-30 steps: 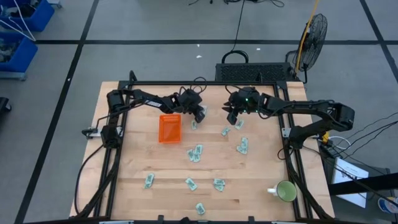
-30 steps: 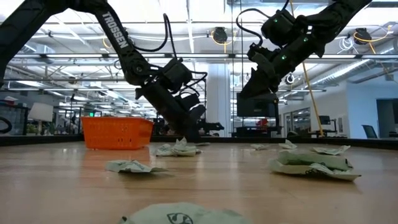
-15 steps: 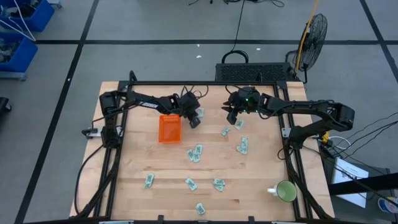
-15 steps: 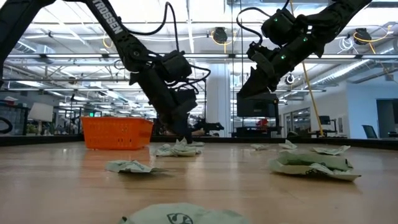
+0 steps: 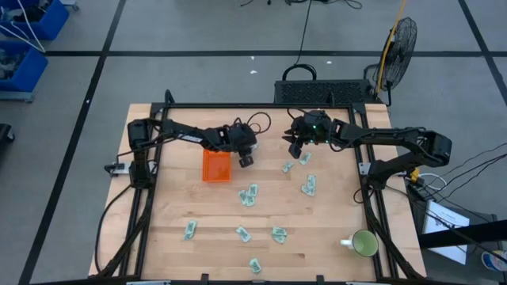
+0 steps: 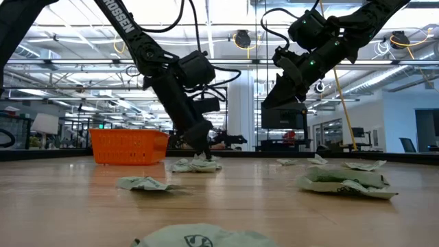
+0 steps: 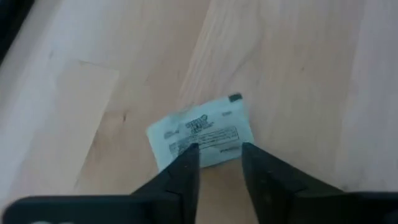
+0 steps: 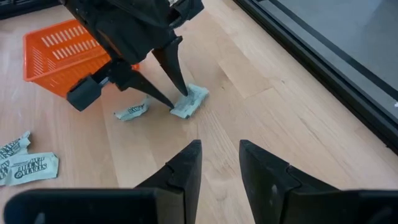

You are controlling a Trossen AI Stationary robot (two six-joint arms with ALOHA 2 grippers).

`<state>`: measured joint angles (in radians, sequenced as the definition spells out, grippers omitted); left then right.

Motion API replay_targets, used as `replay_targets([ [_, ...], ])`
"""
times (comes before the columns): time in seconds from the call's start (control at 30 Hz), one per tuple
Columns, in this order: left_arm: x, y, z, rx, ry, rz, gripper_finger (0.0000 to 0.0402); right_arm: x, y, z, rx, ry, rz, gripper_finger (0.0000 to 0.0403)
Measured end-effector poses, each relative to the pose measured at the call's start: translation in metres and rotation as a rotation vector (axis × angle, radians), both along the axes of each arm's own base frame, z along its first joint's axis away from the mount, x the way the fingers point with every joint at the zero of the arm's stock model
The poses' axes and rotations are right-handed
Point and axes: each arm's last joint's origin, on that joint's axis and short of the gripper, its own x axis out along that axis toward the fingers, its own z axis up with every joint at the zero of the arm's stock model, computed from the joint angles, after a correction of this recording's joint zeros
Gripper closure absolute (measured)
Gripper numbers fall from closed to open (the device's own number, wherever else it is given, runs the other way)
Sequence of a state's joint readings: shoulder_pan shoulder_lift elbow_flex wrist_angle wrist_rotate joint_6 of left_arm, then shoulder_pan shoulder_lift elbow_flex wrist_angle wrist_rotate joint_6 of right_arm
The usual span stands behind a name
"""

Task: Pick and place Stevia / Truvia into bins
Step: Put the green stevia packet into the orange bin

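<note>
While right gripper (image 5: 293,148) hangs parted above far table, left gripper (image 5: 245,160) has opened low over sachet (image 7: 201,130) just beside orange bin (image 5: 215,166); fingers (image 7: 184,168) straddle it, unclosed. Pick imminent, bin close.

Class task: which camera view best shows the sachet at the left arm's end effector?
The left wrist view: the sachet lies near its middle, print visible, between the left end effector fingers. Right wrist view shows it small and crumpled; low view edge-on; high view hides it under the arm.
</note>
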<state>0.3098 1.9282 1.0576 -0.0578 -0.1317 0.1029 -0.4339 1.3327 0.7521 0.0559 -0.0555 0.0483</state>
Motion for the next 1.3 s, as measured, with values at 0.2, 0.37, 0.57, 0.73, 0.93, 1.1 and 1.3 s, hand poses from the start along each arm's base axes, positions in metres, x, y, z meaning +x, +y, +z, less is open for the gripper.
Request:
replay_targets([
  [0.2,0.003,-0.001,-0.005,-0.014,-0.009,-0.04,0.0226,0.0,0.0,0.0,0.0,0.0,0.0,0.03],
  [0.37,0.004,0.003,-0.008,-0.018,-0.022,-0.026,0.0229,0.0,0.0,0.0,0.0,0.0,-0.001,0.03],
  [0.57,0.002,0.006,-0.009,-0.053,-0.025,-0.018,0.0302,0.0,0.0,0.0,-0.003,-0.006,-0.001,0.03],
  [0.73,0.002,0.007,-0.01,-0.054,-0.024,-0.017,0.0391,0.0,0.0,0.001,-0.004,-0.006,-0.001,0.03],
  [0.93,-0.001,0.003,0.0,-0.049,-0.023,-0.017,0.0398,0.0,0.0,0.001,-0.004,-0.007,-0.001,0.03],
  [1.1,-0.01,-0.004,0.037,-0.011,-0.049,-0.012,0.0398,0.0,0.0,0.001,-0.004,-0.007,-0.001,0.03],
  [1.3,-0.037,-0.015,0.089,0.06,-0.044,0.025,0.0399,0.0,0.0,0.001,-0.004,-0.007,-0.001,0.03],
])
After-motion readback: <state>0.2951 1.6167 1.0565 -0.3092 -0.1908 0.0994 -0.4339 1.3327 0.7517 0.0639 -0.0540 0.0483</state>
